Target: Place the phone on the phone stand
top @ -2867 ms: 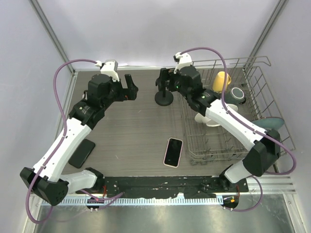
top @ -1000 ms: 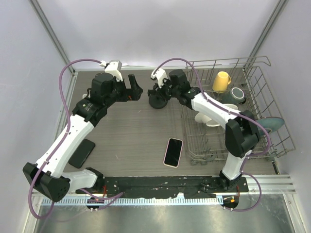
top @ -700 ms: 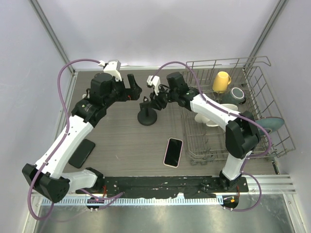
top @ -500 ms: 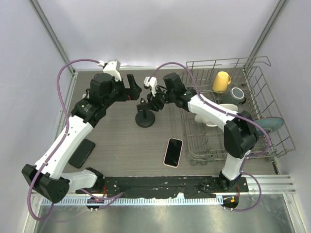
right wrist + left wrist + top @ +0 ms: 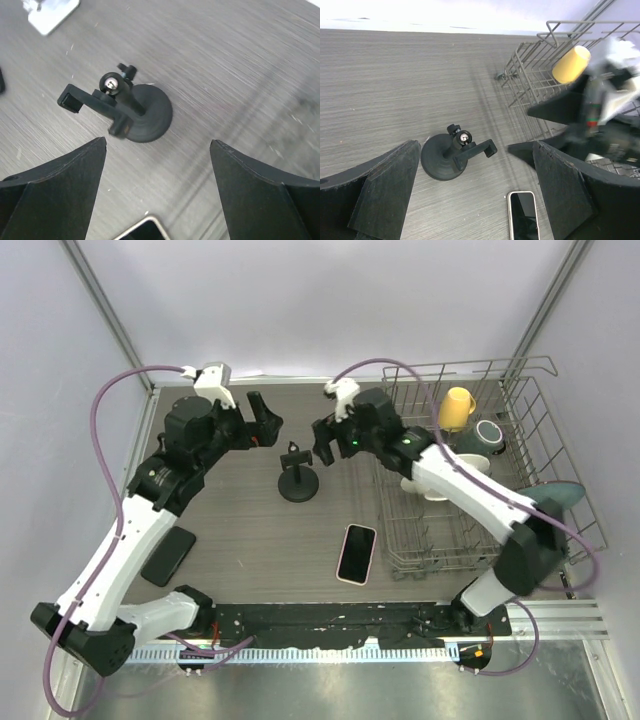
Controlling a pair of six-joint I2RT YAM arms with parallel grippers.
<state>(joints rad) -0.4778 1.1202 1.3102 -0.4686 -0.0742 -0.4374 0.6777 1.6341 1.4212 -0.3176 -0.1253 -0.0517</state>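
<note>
dragged left from the rack, the phone stand now sits mid counter. right jaws and left jaws gape wide, both empty. phone lies flat, nearer; grip its long edges squarely.

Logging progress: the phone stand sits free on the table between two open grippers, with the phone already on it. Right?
Not quite: the phone lies flat on the table, apart from the phone stand, as the top view shows. The stand does sit free between the open left gripper and right gripper.
</note>
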